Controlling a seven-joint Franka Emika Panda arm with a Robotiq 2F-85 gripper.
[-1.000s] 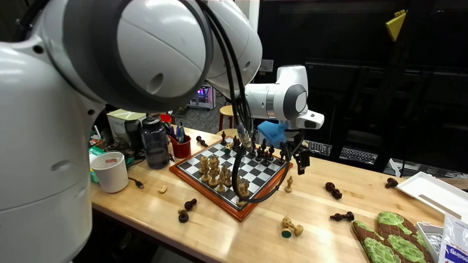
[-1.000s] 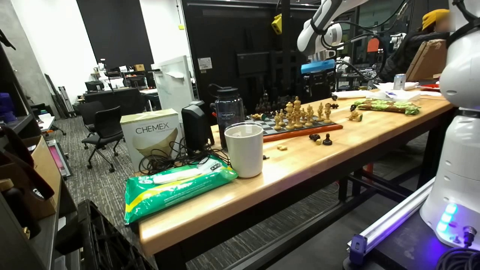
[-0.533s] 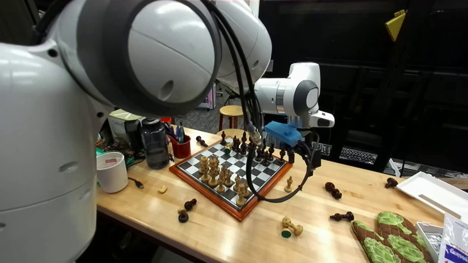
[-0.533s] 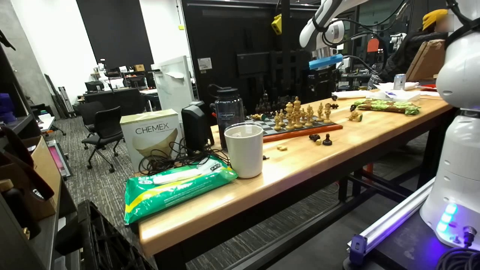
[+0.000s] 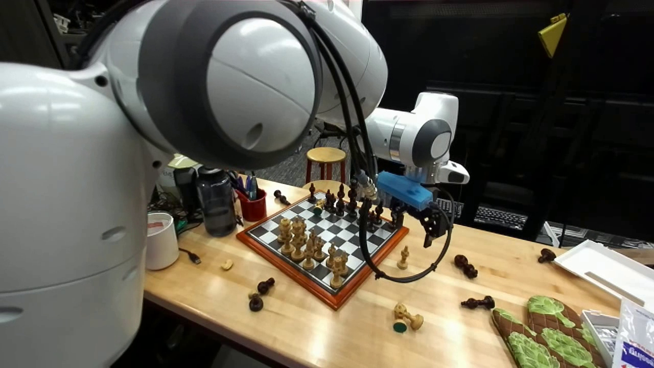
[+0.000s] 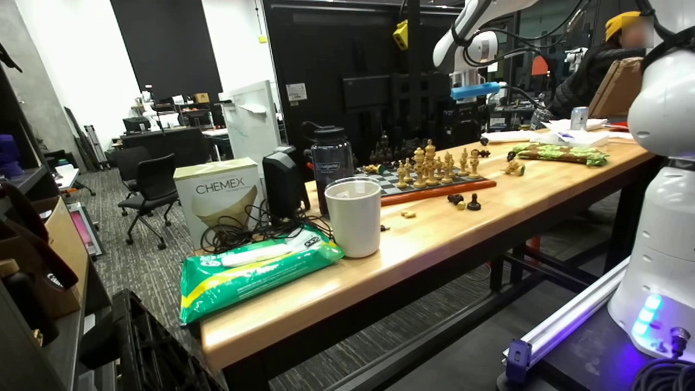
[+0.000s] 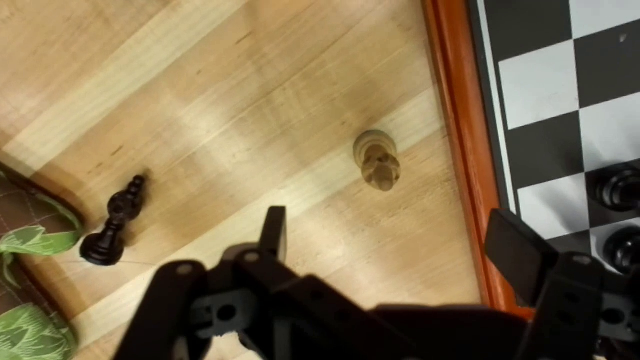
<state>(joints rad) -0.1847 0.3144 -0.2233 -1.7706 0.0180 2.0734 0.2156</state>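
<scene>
Fingers (image 7: 520, 257): spread wide; nothing is seen pinched between them. In an exterior view they are held above the surface (image 5: 449, 337), with no contact made out.
Pale piece (image 7: 377, 160): stood upright on the surface, just outside the wooden rim of the chessboard (image 5: 348, 289), beside the board edge turned toward the mitts (image 5: 552, 327). In the wrist view it is framed sideways between the spread tips, apart from both.
Light pieces (image 5: 298, 240): grouped upright on the chessboard, toward the long surface edge beside the robot base (image 6: 651, 244).
Dark pieces (image 5: 341, 202): stood along the opposite board edge, toward the far surface edge; a tipped light piece (image 5: 318, 207) is laid near them.
Near edge: two loose dark pieces (image 5: 256, 303) and a small pale item (image 5: 227, 265) are scattered by the edge next to the robot base.
Mitt side: toppled pale pieces (image 5: 401, 311) are seen between the chessboard and the mitts; a fallen dark piece (image 5: 477, 303) is found just beside the mitts.
Corner: a green packet (image 6: 260, 266) is placed at the corner of the surface, a white mug (image 6: 353, 222) beside it.
Progress: judged to be before any grasp; most pieces are already set on the chessboard, while the pale piece and the scattered ones are found off it, ungripped.
</scene>
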